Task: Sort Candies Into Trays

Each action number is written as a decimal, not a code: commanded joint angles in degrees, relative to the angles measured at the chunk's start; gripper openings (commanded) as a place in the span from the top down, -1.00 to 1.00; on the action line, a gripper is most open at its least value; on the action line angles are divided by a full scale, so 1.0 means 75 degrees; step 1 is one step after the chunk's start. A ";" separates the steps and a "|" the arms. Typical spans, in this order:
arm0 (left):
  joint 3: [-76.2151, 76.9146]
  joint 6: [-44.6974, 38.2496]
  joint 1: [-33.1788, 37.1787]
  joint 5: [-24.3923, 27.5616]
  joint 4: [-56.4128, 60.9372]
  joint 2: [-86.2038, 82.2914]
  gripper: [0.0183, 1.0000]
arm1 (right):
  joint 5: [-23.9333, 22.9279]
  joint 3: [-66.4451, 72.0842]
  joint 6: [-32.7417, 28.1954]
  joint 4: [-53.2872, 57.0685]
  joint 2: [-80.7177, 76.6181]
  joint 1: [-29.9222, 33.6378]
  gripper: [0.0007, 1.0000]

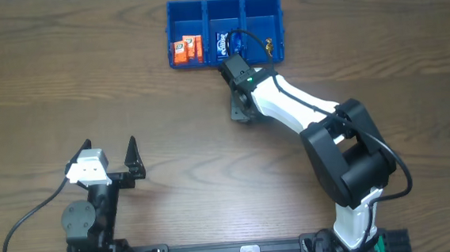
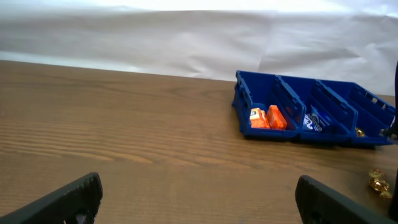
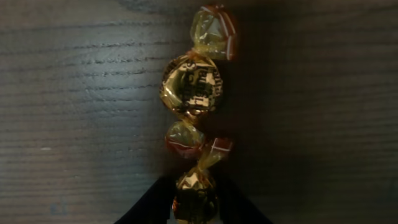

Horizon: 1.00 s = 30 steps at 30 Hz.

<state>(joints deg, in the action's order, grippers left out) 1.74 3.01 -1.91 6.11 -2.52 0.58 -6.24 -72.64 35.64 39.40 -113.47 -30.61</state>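
A blue three-compartment tray [image 1: 169, 34] [image 2: 239, 99] stands at the table's far middle. Its left bin holds orange candies [image 1: 187, 51] [image 2: 268, 118], its middle bin a blue candy [image 1: 222, 42] [image 2: 313, 121], and its right bin a gold candy [image 1: 269, 50]. My right gripper [image 1: 242, 115] [image 3: 196, 210] points down at the table just in front of the tray, shut on a gold-wrapped candy [image 3: 195, 191]. A second gold-wrapped candy [image 3: 190, 84] lies on the wood right beside it. My left gripper [image 1: 109, 150] [image 2: 199, 202] hovers open near its base, holding nothing.
Bare wooden table [image 1: 87, 80] stretches to the left of and in front of the tray. A gold candy [image 2: 379, 182] shows on the wood at the edge of the left wrist view. A white backdrop [image 2: 186, 37] rises behind the table.
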 commanded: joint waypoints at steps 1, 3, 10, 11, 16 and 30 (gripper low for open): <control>-0.0195 0.0055 0.0032 0.0152 -0.0175 -0.0050 -1.00 | -0.0221 0.0044 0.0023 0.0108 -0.0137 -0.0017 0.61; -0.0195 0.0055 0.0032 0.0152 -0.0175 -0.0050 -1.00 | -0.0277 0.0041 0.0023 0.0152 -0.0128 -0.0017 0.68; -0.0195 0.0055 0.0032 0.0152 -0.0175 -0.0050 -1.00 | -0.0909 0.0003 0.0029 0.0766 0.0653 -0.0096 0.71; -0.0195 0.0055 0.0032 0.0152 -0.0178 -0.0050 -0.99 | -0.1116 -0.0038 0.0029 0.0880 0.0906 -0.0111 0.71; -0.0195 0.0055 0.0032 0.0152 -0.0175 -0.0050 -1.00 | -0.2436 -0.0909 -0.0326 0.1061 0.1900 -0.0058 0.76; -0.0195 0.0055 0.0032 0.0152 -0.0175 -0.0050 -1.00 | -0.2087 -0.4517 -0.2407 0.0358 -0.0286 0.1105 0.86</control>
<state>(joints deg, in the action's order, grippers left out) 1.74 3.01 -1.91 6.09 -2.52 0.58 -23.55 -103.04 21.23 41.63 -110.08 -23.70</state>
